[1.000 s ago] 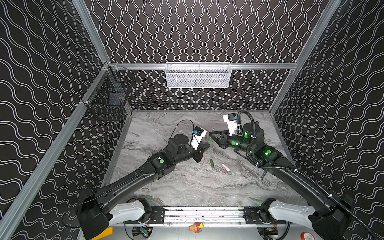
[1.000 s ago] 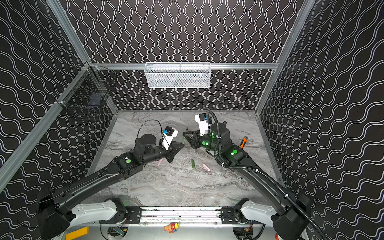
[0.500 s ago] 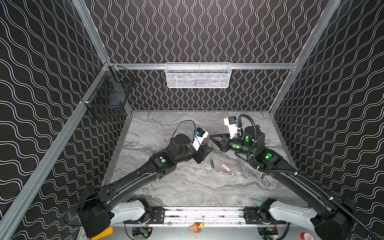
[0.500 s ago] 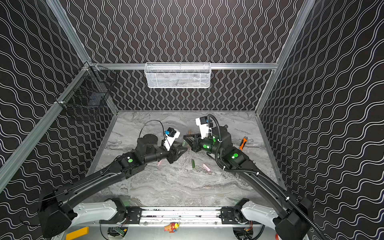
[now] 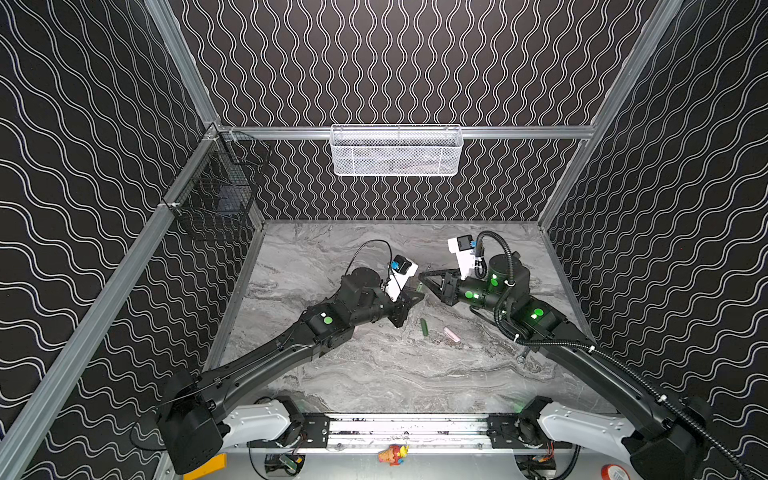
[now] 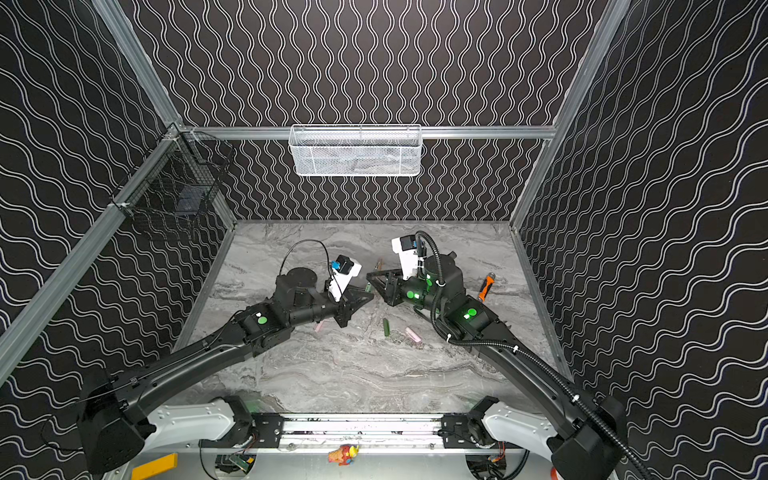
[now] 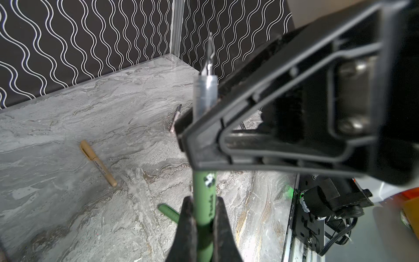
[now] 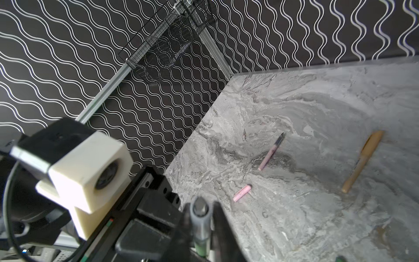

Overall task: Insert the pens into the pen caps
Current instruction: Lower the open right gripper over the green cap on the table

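The dark green pen (image 7: pixel 205 183) is pinched low on its barrel by the left end effector (image 7: pixel 204 202), which is pressed tight onto it, as only the left wrist view makes plain; its clear section and nib are seen rising past the right end effector (image 8: pixel 200 205). In the right wrist view the pen's end is framed inside that end effector, but whether it is clamped cannot be told. A green cap (image 5: pixel 424 327) and a pink cap (image 5: pixel 451 334) are seen lying on the marble surface (image 5: pixel 374 374) in both top views; an orange-handled tool (image 6: pixel 485 286) is shown in a top view only
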{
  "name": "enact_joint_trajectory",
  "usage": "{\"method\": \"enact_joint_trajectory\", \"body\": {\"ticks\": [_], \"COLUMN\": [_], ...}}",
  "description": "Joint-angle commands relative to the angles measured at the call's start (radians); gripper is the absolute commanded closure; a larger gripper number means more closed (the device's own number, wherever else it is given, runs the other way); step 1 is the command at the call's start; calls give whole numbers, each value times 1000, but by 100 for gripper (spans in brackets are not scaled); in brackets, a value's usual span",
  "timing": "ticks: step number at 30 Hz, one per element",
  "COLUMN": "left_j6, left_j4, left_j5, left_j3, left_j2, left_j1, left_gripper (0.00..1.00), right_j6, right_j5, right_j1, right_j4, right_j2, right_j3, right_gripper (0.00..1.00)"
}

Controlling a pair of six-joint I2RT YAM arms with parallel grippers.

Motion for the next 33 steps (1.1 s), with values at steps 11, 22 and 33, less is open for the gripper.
{"method": "enact_joint_trajectory", "body": {"ticks": [11, 22, 33], "left_j6": [-92, -75, -107], "left_j4": [175, 501, 450], "left_j5": [-266, -90, 6], "left_j3": [-118, -265, -214], "left_j2": [-130, -132, -93], "left_j1": [51, 62, 62], "left_gripper": [100, 100, 99], "right_j6": [-35, -85, -93], "right_j5": [317, 161, 118], "right_j1": [-3, -82, -84], "right_j4": [-188, -325, -248], "right_j2": [-128, 320, 504], "right_j3": [-151, -91, -74], "right_gripper": [51, 64, 73]}}
